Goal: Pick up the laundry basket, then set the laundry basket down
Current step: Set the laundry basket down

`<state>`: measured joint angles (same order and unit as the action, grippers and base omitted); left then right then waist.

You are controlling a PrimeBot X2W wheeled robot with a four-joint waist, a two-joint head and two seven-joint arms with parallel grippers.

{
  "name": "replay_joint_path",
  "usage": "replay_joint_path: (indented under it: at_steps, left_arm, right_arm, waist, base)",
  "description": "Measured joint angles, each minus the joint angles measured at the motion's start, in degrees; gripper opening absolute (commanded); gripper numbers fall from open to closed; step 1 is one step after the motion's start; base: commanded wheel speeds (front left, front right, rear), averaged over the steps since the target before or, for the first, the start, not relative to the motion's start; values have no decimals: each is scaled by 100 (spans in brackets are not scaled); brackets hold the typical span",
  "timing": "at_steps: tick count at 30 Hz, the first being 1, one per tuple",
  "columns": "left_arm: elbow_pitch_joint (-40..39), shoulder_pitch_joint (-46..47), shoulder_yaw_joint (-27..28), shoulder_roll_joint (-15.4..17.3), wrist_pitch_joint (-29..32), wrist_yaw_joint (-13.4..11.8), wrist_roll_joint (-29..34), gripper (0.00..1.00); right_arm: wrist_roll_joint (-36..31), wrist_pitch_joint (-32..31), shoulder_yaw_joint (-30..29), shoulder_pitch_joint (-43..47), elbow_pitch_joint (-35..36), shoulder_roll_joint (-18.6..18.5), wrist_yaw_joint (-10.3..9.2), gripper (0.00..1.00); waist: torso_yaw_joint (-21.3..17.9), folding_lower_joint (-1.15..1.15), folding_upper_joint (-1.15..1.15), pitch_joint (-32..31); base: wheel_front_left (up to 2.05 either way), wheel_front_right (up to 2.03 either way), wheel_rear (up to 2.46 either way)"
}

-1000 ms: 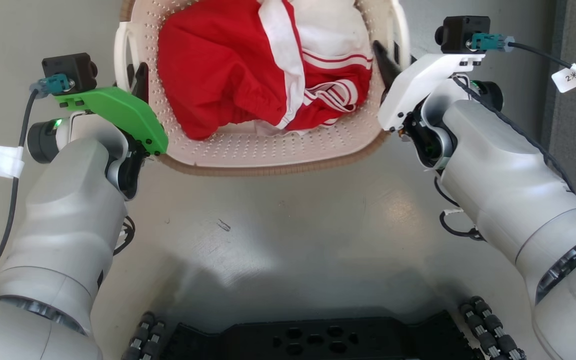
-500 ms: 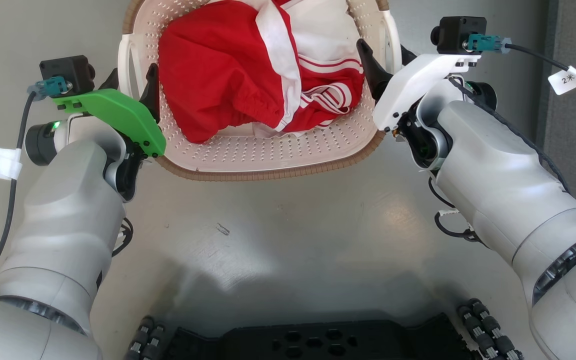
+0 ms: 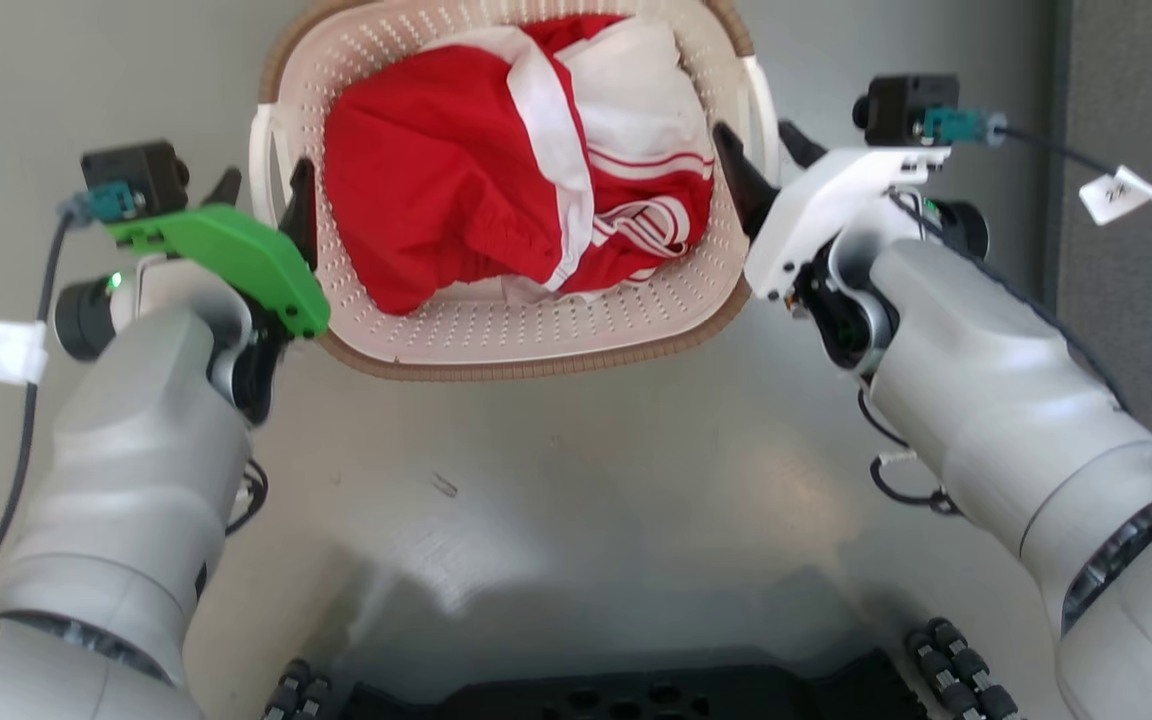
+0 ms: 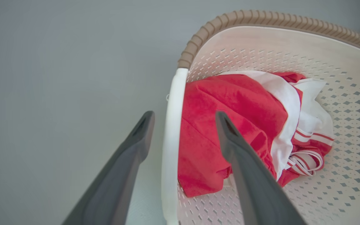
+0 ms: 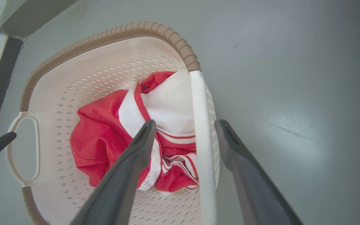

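Head view | left gripper [image 3: 266, 185], right gripper [image 3: 754, 135] astride laundry basket [image 3: 536, 322] (jaws apart)

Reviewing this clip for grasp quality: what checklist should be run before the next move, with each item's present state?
1. Left gripper open, straddling the left handle: ok.
2. Right gripper open, straddling the right handle: ok.
3. Fingertips apart from both handles, nothing pinched: ok.
4. Clothes clear of the inner fingers: cannot tell; they overlap in the wrist views.
5. Laundry basket resting flat on the floor: ok.
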<state>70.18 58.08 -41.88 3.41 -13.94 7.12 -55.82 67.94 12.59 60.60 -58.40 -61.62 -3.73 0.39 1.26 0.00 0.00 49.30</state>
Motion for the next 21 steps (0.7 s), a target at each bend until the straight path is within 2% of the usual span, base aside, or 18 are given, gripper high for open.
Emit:
replay_joint_path:
  at_steps: [16, 21]
  left_arm:
    - [13, -562, -21, 103, -26, 0, -51, 100]
    - [-107, -721, -54, 101, -26, 0, -97, 100]
  right_arm:
    - [131, 49, 137, 417, -99, 13, 10, 100]
    - [175, 83, 136, 573, -116, 14, 82, 100]
  waist:
    - [-105, 0, 0, -856]
    - [-142, 0, 0, -1204]
  base:
    - [0, 0, 0]
    - [0, 0, 0]
